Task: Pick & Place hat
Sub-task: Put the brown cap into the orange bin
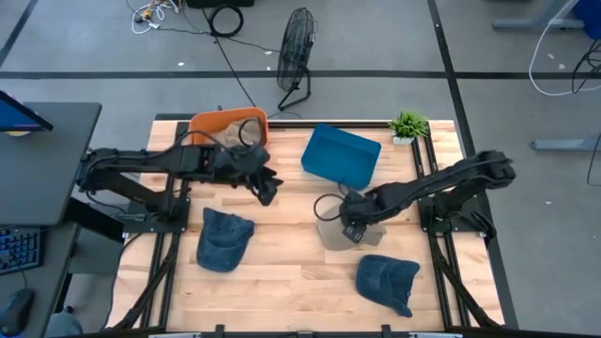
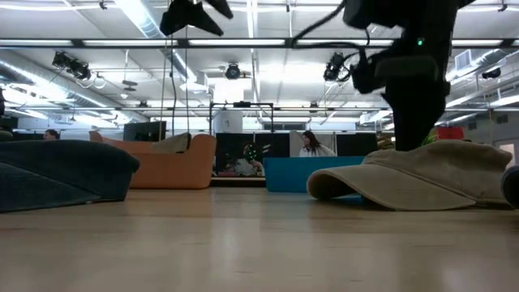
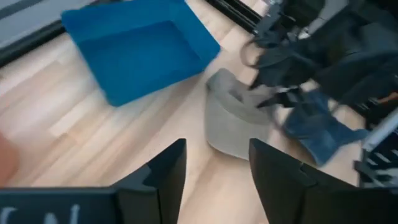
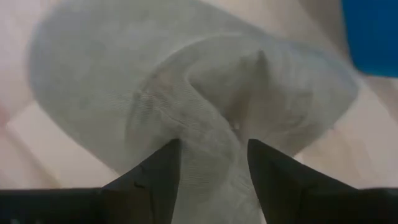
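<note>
The right gripper (image 1: 353, 228) is just above the beige hat (image 1: 340, 231), which lies on the wooden table (image 1: 291, 272) just in front of the blue bin (image 1: 340, 155), between the two denim hats. In the right wrist view the two dark fingers (image 4: 158, 177) stand just above a raised fold of the cloth (image 4: 205, 134); they are partly open, not yet around it.

To do this step well, the fingers should probably close fully on the fold before the arm rises, and the lift should be slow and straight up, because soft cloth can slip out of a light pinch.

The left gripper (image 1: 266, 188) hangs above the table near the orange bin (image 1: 225, 122), with its fingers (image 3: 163, 177) apart and nothing between them.

The low view shows that the hat's brim (image 2: 345, 185) rests on the wood and its crown stands up, which the high view hides under the arm. The high view shows both bins and the two denim hats, one (image 1: 223, 239) on the left, one (image 1: 387, 280) on the right.
</note>
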